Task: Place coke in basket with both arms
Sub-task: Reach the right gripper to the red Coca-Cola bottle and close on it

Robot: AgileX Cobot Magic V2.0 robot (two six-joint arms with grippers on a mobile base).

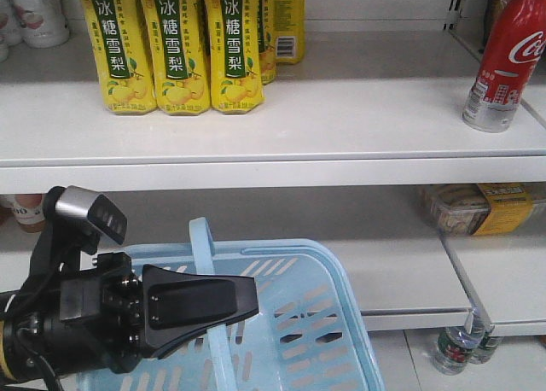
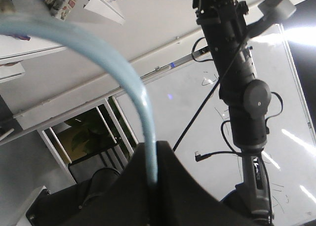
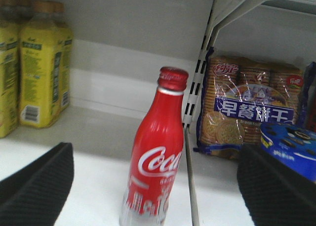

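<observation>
Up front, I count one coke [image 1: 510,58] upright at the right end of the upper shelf [image 1: 299,126], three yellow bottles [image 1: 175,49] in a front row leftward, one blue basket [image 1: 341,297]. Left wrist: my left gripper [image 2: 154,157] is clamped on its handle [image 2: 133,83]. Right wrist: right gripper [image 3: 153,181] gapes wide, coke ahead, clear of both pads [image 3: 39,186]

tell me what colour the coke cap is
Red, matching the coke; the cap shows best in the right wrist view.

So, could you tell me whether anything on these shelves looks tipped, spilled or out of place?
Nothing stands out. The coke stands upright and capped on the shelf, the yellow bottles stand in a tidy row, and the handle of the basket is clamped in the left end effector.
</observation>
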